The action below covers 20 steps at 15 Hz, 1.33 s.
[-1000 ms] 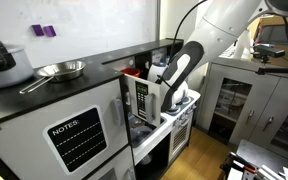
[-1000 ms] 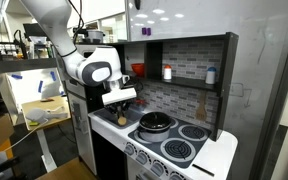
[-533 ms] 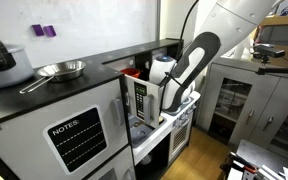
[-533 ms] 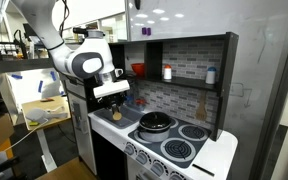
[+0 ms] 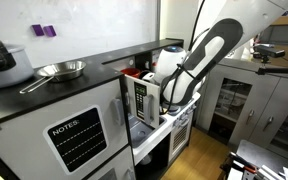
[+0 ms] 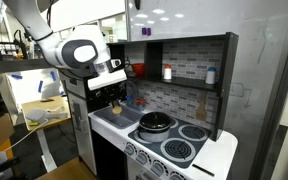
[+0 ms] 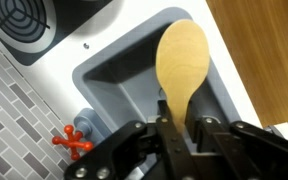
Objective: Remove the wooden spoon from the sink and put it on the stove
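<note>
Claw (image 7: 174, 128) clamped on the handle of the wooden spoon (image 7: 181, 58), held above the grey sink (image 7: 114, 80). The stove (image 7: 24, 25) lies beside the sink.

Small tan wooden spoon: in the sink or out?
Out, it seems: the small tan wooden spoon is clamped by its handle in the pincer, hanging above the grey sink basin.

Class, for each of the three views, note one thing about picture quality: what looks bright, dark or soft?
Wrist view: the wooden spoon is evenly lit and sharp, the gripper at the bottom dark and soft. In an exterior view the white arm nearly washes out; in an exterior view light spots glare on the white panel.
</note>
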Each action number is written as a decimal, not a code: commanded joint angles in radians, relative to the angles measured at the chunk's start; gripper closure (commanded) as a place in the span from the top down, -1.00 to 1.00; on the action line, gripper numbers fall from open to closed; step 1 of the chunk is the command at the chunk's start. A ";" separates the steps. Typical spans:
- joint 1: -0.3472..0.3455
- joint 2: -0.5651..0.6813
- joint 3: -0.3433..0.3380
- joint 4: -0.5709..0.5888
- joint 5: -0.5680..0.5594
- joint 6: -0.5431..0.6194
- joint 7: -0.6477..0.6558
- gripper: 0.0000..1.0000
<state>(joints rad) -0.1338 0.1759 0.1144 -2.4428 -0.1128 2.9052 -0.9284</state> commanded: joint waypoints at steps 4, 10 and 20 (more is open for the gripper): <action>0.049 -0.138 -0.091 -0.080 -0.086 -0.017 0.193 -0.90; 0.047 -0.255 -0.131 -0.145 -0.156 -0.054 0.367 -0.90; -0.028 -0.393 -0.226 -0.241 -0.221 -0.090 0.560 -0.90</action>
<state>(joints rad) -0.1321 -0.1862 -0.0939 -2.6625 -0.2944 2.8221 -0.4203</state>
